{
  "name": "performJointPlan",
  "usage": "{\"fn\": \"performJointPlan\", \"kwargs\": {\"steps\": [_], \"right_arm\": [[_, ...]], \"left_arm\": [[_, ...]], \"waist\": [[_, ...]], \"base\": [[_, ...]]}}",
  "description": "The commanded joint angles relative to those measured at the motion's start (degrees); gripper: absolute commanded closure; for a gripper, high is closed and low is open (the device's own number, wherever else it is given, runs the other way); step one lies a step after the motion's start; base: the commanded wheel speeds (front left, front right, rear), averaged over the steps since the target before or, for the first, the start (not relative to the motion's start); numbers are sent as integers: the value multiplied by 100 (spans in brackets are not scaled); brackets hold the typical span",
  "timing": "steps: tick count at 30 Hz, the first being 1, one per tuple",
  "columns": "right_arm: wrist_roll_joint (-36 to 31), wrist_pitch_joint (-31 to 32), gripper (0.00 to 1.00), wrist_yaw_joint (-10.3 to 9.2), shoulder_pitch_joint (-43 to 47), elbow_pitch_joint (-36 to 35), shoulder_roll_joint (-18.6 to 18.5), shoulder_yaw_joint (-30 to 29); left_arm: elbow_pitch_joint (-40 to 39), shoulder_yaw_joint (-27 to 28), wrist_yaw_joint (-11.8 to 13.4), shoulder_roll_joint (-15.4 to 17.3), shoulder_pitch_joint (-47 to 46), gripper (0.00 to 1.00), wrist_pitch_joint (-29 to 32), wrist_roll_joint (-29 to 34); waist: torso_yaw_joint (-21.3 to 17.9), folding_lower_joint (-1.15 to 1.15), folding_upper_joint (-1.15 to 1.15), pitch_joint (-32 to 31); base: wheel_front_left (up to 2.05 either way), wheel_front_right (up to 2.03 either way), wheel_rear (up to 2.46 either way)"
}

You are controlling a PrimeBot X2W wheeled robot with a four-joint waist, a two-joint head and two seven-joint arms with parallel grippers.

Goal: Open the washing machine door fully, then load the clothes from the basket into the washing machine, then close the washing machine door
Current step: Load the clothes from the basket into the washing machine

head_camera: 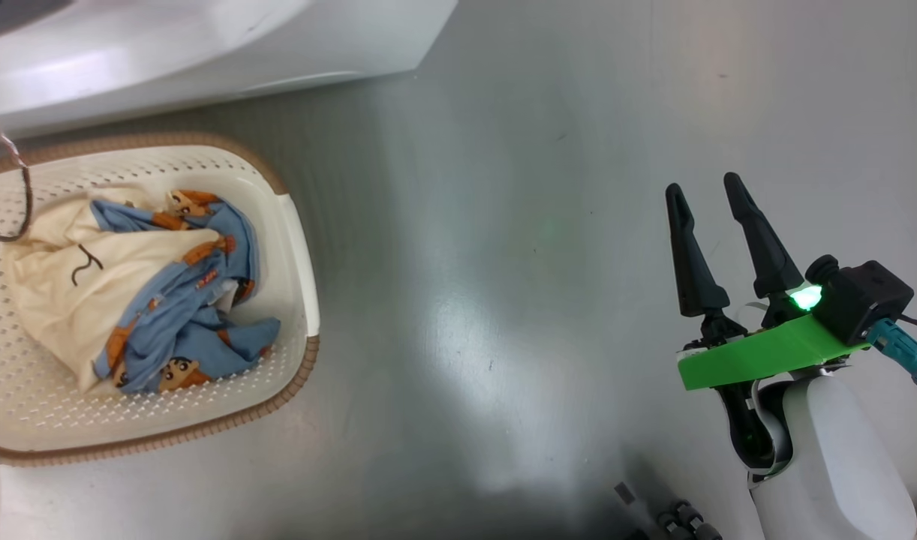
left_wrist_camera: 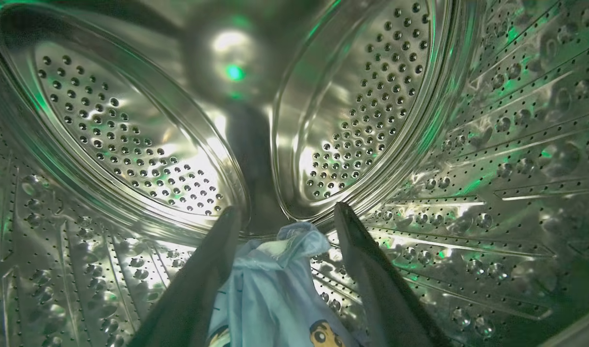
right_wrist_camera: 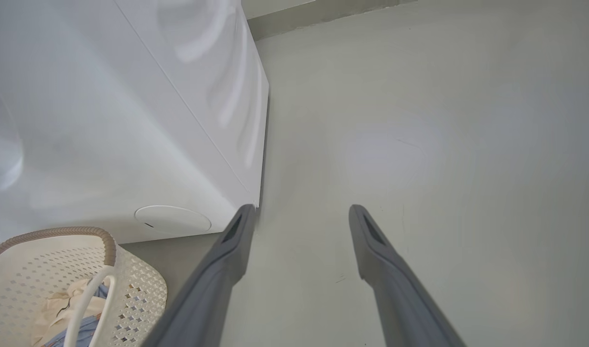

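The step is loading. In the left wrist view the left gripper [left_wrist_camera: 286,208] is inside the drum [left_wrist_camera: 130,135]. Its 2 fingers are wide apart and let go, and a blue piece [left_wrist_camera: 270,289] of cloth sits loose between them. Next, that arm needs to pull straight back out without dragging the piece along, then go to the basket [head_camera: 297,247].

The head view shows what that view cannot: the right gripper [head_camera: 702,184], spread and empty over the floor [head_camera: 503,225], then the basket with more clothes [head_camera: 151,292] inside, and the white washing machine [head_camera: 203,45] behind it.
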Motion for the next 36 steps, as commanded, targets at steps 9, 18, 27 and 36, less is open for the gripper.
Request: {"fn": "performJointPlan", "kwargs": {"steps": [9, 18, 27, 36], "right_arm": [[-45, -27, 0, 9, 286, -55, 10, 96], [-46, -27, 0, 9, 334, -5, 15, 87], [-70, -27, 0, 9, 405, -9, 4, 57], [-68, -27, 0, 9, 431, 9, -8, 57]], "left_arm": [[-448, -126, 167, 84, 411, 0, -161, 28], [-627, -170, 220, 92, 682, 0, -196, 1], [-770, -212, 286, 105, 1013, 0, -213, -32], [-970, -255, 355, 77, 1422, 0, -235, -76]], "waist": [[59, 0, 0, -198], [54, 0, 0, -389], [100, 0, 0, -553], [143, 0, 0, -690]], "base": [[0, 0, 0], [0, 0, 0], [0, 0, 0], [0, 0, 0]]}}
